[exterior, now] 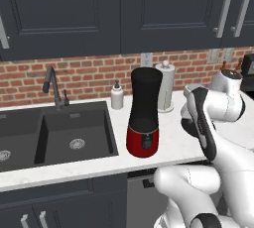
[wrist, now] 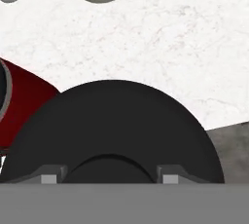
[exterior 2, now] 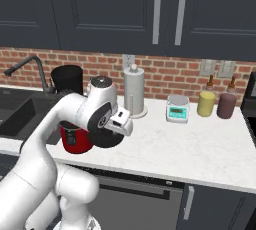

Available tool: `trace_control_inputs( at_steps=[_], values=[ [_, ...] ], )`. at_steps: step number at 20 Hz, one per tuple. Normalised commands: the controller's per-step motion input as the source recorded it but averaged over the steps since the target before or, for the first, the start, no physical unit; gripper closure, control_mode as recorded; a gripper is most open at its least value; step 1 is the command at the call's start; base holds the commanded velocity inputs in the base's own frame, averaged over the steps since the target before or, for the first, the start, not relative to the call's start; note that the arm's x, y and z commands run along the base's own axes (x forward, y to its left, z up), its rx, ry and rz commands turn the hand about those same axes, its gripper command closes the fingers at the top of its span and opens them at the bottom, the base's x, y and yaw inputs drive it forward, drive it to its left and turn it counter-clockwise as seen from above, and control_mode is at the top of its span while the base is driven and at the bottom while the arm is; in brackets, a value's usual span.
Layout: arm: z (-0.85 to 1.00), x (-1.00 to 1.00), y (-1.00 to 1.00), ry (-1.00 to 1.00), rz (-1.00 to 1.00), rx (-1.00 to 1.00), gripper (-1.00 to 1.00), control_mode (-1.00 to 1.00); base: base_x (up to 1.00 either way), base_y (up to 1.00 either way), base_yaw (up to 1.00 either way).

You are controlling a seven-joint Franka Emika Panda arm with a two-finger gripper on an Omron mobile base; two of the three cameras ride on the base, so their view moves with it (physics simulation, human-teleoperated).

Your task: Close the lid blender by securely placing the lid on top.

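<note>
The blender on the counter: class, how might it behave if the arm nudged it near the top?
The blender is a tall jar on a small rounded red base, so a high push would probably tip it rather than slide it. The marble-look counter looks smooth, so a low push would likely slide it.

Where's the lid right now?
The lid is held in the claw, just right of the blender.

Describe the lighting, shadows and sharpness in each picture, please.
Left base view: flat, even light, a soft highlight on the blender base. Right base view: the lid casts no visible shadow on the counter. Hand view: the lid looms large, edges slightly soft.
</note>
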Motion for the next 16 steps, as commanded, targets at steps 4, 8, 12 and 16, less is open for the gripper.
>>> trace_control_inputs(
  at_steps=[4,8,12,16],
  values=[
    [1.0,-0.41,0.34,-0.09,0.0,-0.01,1.0,-1.0,0.0,0.0,0.0],
    [1.0,-0.49,0.35,-0.17,0.0,-0.01,1.0,-1.0,0.0,0.0,0.0],
    [1.0,-0.57,0.32,-0.22,0.0,0.0,1.0,-1.0,0.0,0.0,0.0],
    [1.0,-0.57,0.39,-0.21,0.01,0.0,1.0,-1.0,0.0,0.0,0.0]
  ],
)
